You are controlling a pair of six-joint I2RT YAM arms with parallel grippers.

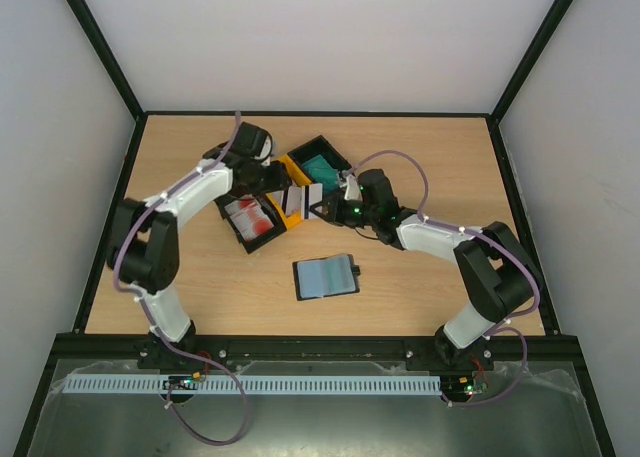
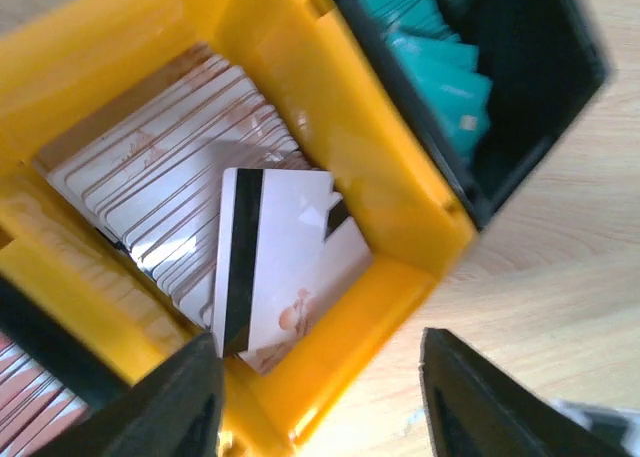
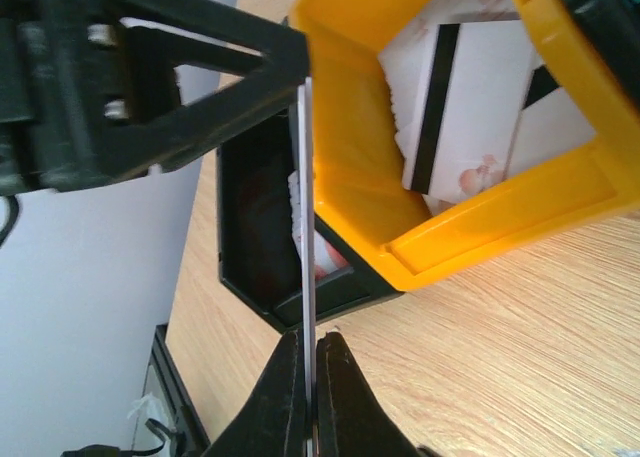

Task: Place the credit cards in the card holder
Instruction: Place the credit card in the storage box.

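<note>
Nearest, the card holder (image 1: 325, 277) lies flat on the table (image 1: 200, 297), well apart from both arms. Beyond it, the right gripper (image 3: 310, 357) pinches a white card (image 3: 307, 227) edge-on just beside the yellow bin (image 3: 350, 177). The left gripper (image 2: 320, 397) hovers over that bin, fingers apart and empty, above a striped card (image 2: 270, 267) lying loose on the stack. Farthest, teal cards (image 2: 440, 67) fill a black bin (image 2: 540, 37).

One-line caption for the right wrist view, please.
Right gripper shut on a thin card seen edge-on, beside the yellow bin of striped white cards.
</note>
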